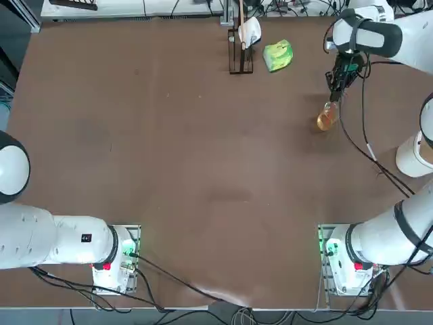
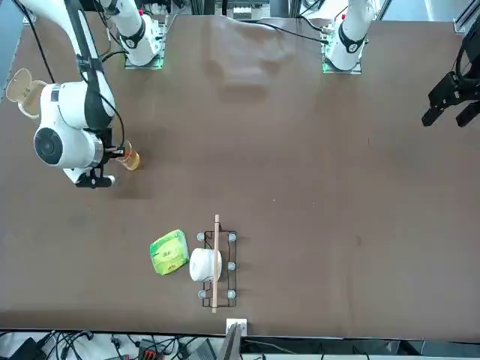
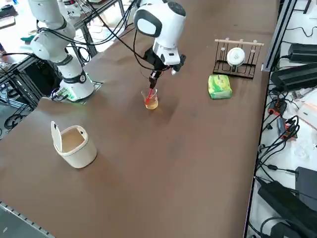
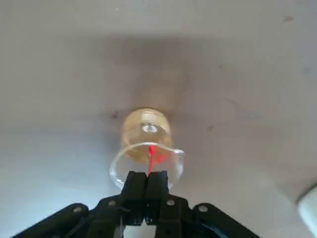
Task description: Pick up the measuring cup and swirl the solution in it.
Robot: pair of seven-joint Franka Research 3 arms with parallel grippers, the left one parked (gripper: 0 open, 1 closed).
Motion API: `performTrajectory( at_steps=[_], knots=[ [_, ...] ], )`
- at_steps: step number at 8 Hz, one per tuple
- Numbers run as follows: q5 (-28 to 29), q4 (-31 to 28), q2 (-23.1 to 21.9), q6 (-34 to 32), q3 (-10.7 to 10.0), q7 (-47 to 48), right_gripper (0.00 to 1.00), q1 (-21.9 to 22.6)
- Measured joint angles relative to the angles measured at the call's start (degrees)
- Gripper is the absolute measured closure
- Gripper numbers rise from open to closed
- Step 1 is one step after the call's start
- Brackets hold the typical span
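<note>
Open tabletop (image 1: 203,156), right gripper (image 4: 147,173), seemingly pinching cup (image 4: 146,130)

The tabletop (image 1: 203,169) is brown. The solution (image 3: 152,103) looks amber, with red in the measuring cup (image 4: 147,136). Near the tabletop's far edge, the packet (image 2: 169,252) is green patterned with yellow and white.

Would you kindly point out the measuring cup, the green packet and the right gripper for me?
Measuring cup (image 3: 150,100): right side view, on its amber-tinted lower body.
Green packet (image 2: 169,252): front view, middle of its front.
Right gripper (image 4: 147,173): right wrist view, between its fingertips.
</note>
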Motion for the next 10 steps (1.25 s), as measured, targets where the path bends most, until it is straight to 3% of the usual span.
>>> performTrajectory(
  at_steps=[2, 6, 10],
  knots=[
    [-4.14, -0.27, -0.27, 0.61, 0.01, -0.50, 0.98, 0.00],
    [-4.58, -0.99, -0.06, 6.02, 0.74, 5.44, 0.98, 0.31],
    [1.54, -2.21, -0.83, 6.43, 0.97, 8.09, 0.98, 0.54]
  ],
)
